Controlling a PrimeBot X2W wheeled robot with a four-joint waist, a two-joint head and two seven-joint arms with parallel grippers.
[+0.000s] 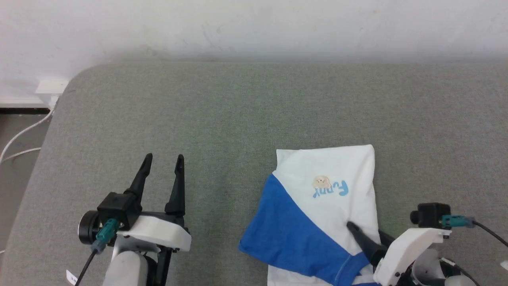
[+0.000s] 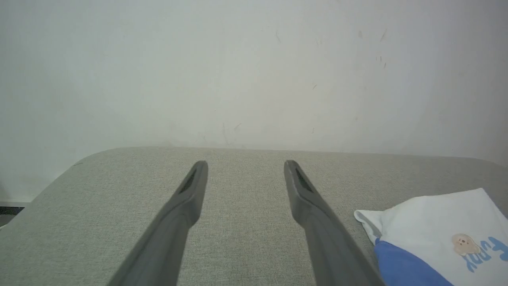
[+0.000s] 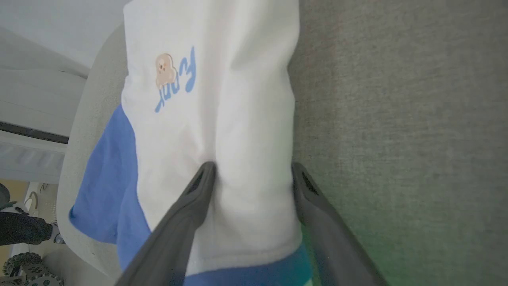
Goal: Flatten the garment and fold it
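Right gripper (image 1: 365, 229) (image 3: 253, 167): at near right edge of T-shirt (image 1: 329, 198) (image 2: 428, 222) (image 3: 238, 99), fingers spread wide, one on white cloth, one at its outer edge; fabric between, not pinched.
Left gripper (image 1: 164, 157) (image 2: 246, 163): well left of T-shirt, fingers apart, empty, above grey padded surface (image 1: 238, 111).
T-shirt: folded to a compact stack on the padding, white panel uppermost, blue sleeve slanting across its near left part.
Print (image 1: 331, 186): small tan figure with blue lettering, on the T-shirt's white panel.
White wall (image 1: 254, 24): beyond T-shirt, past the padding's far edge.
White cable (image 1: 20, 135): far left of T-shirt, off the padding.
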